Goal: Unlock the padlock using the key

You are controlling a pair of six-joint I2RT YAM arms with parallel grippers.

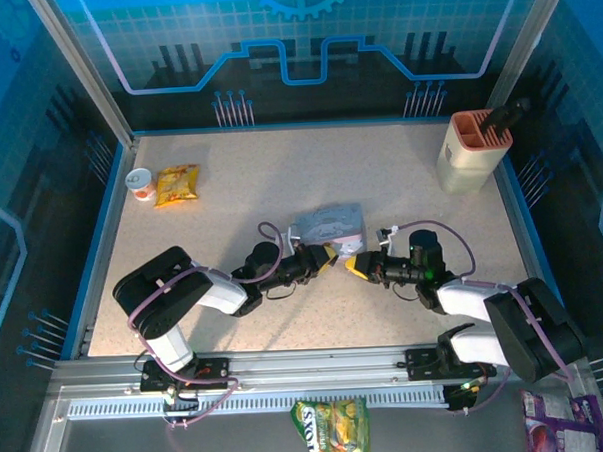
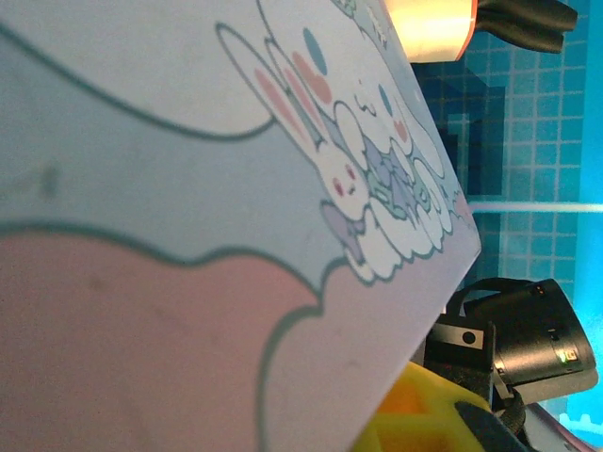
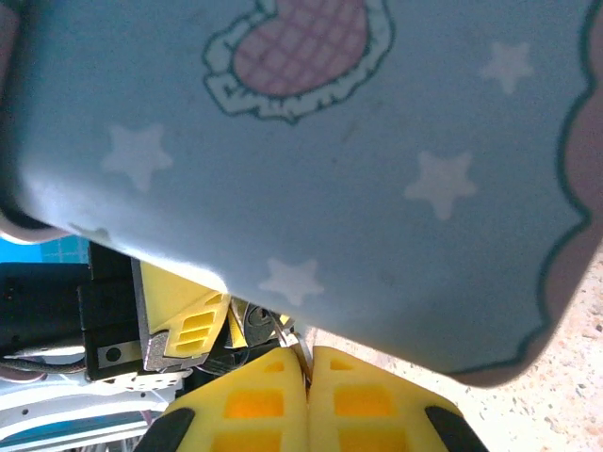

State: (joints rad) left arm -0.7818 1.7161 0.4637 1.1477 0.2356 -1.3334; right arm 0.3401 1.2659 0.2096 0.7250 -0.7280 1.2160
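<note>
No legible text anywhere; white lettering on the green snack bag (image 1: 330, 430) illegibly small and blurred.

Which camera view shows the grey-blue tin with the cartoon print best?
The top external view: the tin shows there nearly whole, so its shape and place are clear. The left wrist view is very close and catches part of its face, with rabbit drawings. The right wrist view, also close, catches a part with stars and a heart.

Bright, even overhead light; soft arm shadows on the tabletop (image 1: 280, 187). Close above the right end effector (image 3: 308, 363), the tin (image 3: 330, 169) looks softly blurred.
</note>
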